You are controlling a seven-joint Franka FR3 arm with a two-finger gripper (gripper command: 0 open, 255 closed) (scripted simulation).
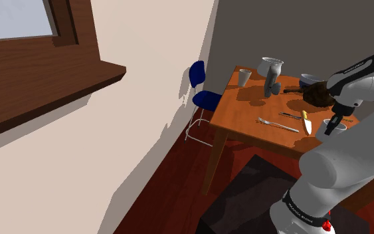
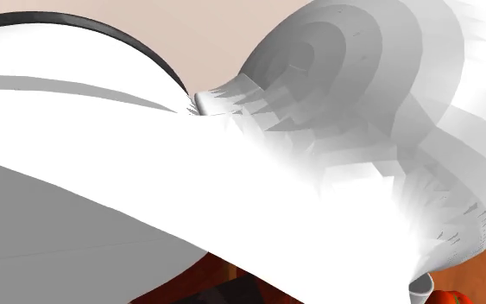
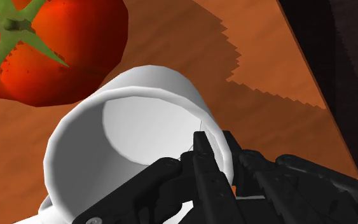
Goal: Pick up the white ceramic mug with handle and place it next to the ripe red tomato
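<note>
Mug [image 3: 139, 118] clasped by its wall in the narrowed hand [image 3: 217, 159]; plain white, smooth, open-mouthed, just beside the red tomato [image 3: 50, 51].

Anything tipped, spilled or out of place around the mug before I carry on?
Nothing stands out. The white mug is upright and empty beside the tomato, with the gripper clasping its rim. Fork and knife lie flat on the table.
</note>
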